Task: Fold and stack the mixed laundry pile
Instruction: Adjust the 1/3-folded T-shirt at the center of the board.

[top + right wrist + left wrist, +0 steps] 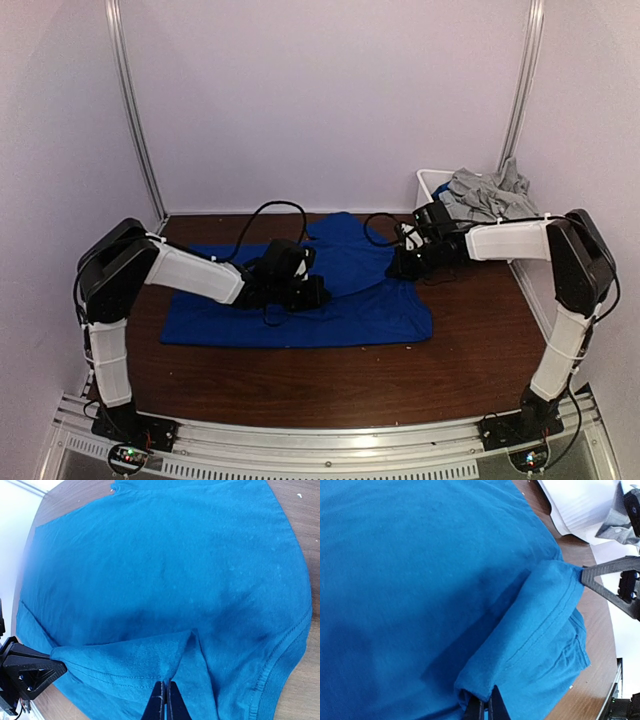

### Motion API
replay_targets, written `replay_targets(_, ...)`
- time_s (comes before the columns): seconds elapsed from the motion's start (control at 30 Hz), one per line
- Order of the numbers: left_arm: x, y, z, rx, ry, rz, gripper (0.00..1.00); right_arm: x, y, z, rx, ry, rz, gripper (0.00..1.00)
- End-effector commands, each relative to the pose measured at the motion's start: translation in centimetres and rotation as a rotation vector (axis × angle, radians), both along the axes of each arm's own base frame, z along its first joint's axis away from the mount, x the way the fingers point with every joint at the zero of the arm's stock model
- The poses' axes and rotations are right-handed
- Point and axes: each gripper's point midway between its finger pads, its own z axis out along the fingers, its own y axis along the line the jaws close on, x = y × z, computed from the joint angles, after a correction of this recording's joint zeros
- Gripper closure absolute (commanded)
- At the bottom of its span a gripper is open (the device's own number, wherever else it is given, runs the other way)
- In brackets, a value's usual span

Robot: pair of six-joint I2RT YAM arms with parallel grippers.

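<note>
The job is at an early stage. One blue garment lies spread across the middle of the worktop, mostly flat, with its first fold only being formed. No folded, stacked piece shows anywhere on the worktop. The grey garments are heaped in the white bin at the far right corner, untouched by either arm, so nearly all the folding and all the stacking are left to do.

Both arms are on the blue garment. The left gripper has its fingers pressed together on a pinch of blue cloth, and the right gripper is closed just as tightly on another pinch of the same piece. Between the two a raised ridge of cloth with a stitched hem runs from one gripper to the other. It may be a sleeve or a side edge; the wrist views are too close to tell.

The left arm reaches from the near left corner, its forearm low and pointing toward the centre. The right arm stands with its elbow high at the right edge and its forearm stretched leftward. Both wrists sit low over the far half of the garment, close together.
</note>
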Motion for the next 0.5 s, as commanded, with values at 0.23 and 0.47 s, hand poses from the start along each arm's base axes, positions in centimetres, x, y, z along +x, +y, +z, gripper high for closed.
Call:
replay_targets(0.23,3.8,0.7,-1.2,0.015,-0.015,0.005,0.94,3.7,0.5,0.6,0.009,-0.061,-0.05,0.96)
replay_targets(0.47,6.3,5.2,-0.4,0.004,0.003,0.127,0.64,3.5,1.1,4.5,0.052,-0.123,-0.005,0.62)
